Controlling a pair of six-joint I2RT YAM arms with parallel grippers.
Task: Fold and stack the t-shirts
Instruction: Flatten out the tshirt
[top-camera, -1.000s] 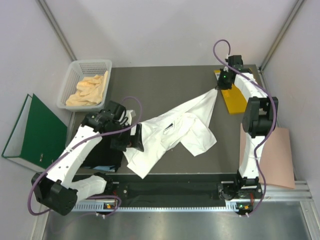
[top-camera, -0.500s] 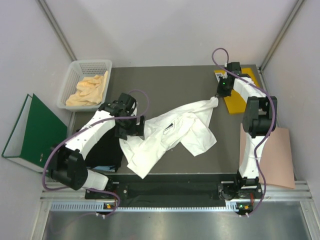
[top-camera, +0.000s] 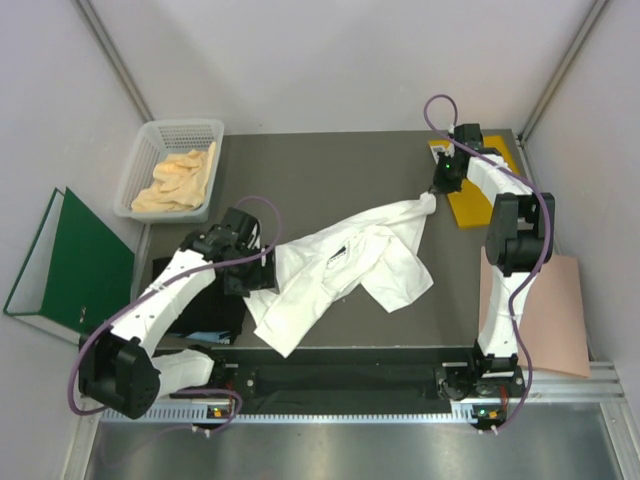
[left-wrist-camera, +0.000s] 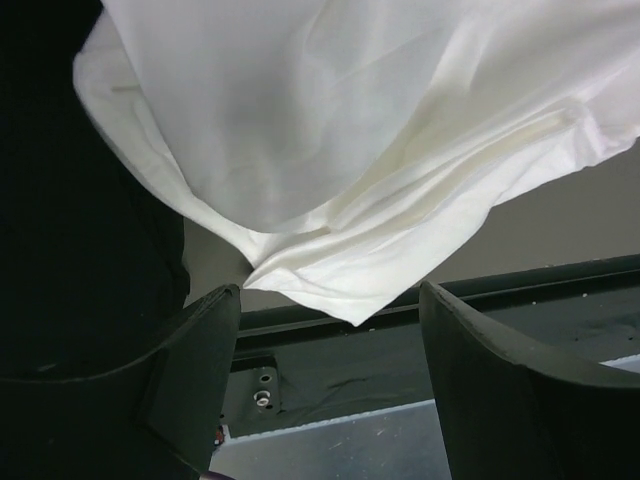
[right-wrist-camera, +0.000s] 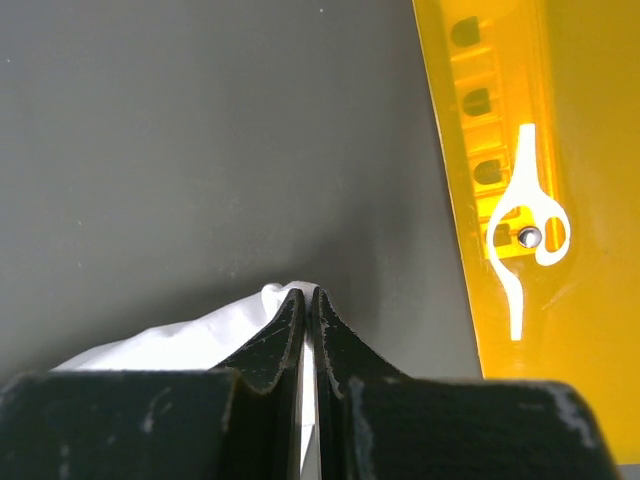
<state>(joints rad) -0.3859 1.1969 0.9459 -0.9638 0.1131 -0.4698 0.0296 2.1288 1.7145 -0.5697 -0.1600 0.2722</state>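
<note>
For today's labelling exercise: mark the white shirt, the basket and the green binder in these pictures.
white shirt (top-camera: 312, 275), top view, its crumpled middle.
basket (top-camera: 185, 124), top view, its far rim.
green binder (top-camera: 75, 262), top view, its cover.

Nothing can be read in any view: no words, labels, brand names or numbers. The white t-shirt (top-camera: 345, 268) on the table (top-camera: 330, 170) carries a small dark mark near its middle, too small to make out.
</note>
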